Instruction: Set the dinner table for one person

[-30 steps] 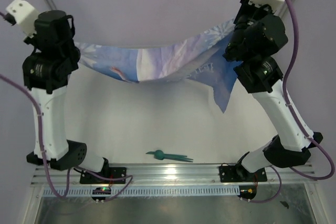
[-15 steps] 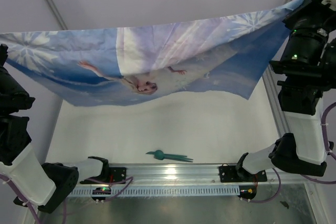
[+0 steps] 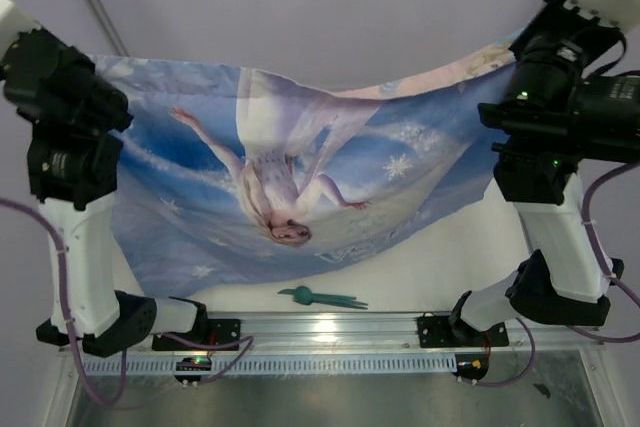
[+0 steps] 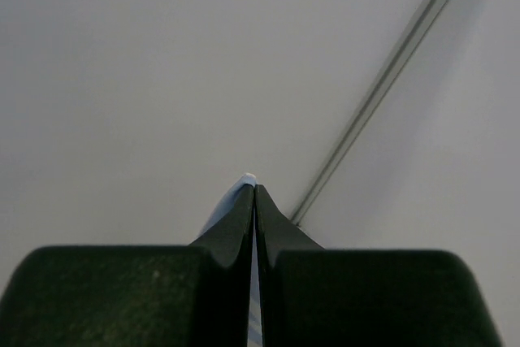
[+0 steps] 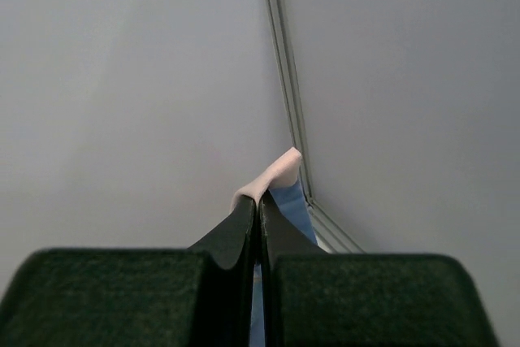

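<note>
step: spreading cloth above dinner table | left gripper; right gripper; each clamped on 1 corner | next, i'd guess: lower it evenly, taut

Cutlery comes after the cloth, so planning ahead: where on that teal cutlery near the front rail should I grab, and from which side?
Take the cutlery at the spoon's rounded bowl, on the left, coming straight down. It lies flat on the table, lengthwise along the near rail, so close across its width. The thin handles point right and look too slim to pinch.
</note>
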Tool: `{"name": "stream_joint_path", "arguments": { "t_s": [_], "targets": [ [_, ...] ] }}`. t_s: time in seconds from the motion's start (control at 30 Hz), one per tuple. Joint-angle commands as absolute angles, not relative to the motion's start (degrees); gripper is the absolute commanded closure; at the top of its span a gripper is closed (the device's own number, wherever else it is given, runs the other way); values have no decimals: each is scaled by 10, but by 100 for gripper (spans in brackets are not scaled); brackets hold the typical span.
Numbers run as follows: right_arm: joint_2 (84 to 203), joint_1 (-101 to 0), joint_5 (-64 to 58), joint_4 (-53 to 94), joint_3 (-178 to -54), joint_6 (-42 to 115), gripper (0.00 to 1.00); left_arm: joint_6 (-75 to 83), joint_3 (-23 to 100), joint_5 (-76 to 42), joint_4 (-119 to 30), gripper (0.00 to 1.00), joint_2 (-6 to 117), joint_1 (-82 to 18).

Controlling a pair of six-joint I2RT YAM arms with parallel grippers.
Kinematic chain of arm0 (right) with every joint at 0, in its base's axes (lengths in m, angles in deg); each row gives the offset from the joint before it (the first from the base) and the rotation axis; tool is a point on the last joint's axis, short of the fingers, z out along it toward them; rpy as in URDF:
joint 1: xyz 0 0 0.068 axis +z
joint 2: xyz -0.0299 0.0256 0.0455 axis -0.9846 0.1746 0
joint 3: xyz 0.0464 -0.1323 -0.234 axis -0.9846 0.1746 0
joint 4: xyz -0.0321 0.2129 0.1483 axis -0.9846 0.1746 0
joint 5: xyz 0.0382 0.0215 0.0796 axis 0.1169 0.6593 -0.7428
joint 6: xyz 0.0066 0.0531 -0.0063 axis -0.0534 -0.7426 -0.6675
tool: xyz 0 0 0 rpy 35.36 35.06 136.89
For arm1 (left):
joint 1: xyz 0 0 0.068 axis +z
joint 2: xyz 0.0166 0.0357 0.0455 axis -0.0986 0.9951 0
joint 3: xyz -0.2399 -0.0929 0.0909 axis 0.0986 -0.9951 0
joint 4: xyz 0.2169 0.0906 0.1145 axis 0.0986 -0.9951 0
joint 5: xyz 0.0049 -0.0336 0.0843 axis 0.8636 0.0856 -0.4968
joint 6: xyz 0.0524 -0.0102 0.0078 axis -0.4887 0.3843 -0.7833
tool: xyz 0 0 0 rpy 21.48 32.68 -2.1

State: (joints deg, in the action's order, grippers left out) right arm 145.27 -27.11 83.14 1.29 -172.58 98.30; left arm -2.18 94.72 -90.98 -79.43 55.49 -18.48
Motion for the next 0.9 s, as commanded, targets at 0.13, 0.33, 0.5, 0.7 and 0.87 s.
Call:
{"name": "stream_joint_path", "arguments": {
  "t_s": [0.13, 0.33, 0.5, 0.7, 0.87],
  "targets": [
    [1485, -331, 830, 93, -1663, 897, 97, -136, 897, -955, -671, 100, 670, -184],
    [1490, -419, 766, 343, -1587, 643, 97, -56, 873, -927, -729, 100, 755, -184],
    [1508, -440, 711, 414, -1515, 515, 97, 16, 848, -905, -761, 100, 809, -184],
    [1558, -448, 651, 434, -1470, 453, 97, 108, 848, -856, -811, 100, 873, -184],
    [1599, -449, 635, 431, -1423, 397, 97, 148, 853, -814, -838, 100, 921, -184]
  ]
}}
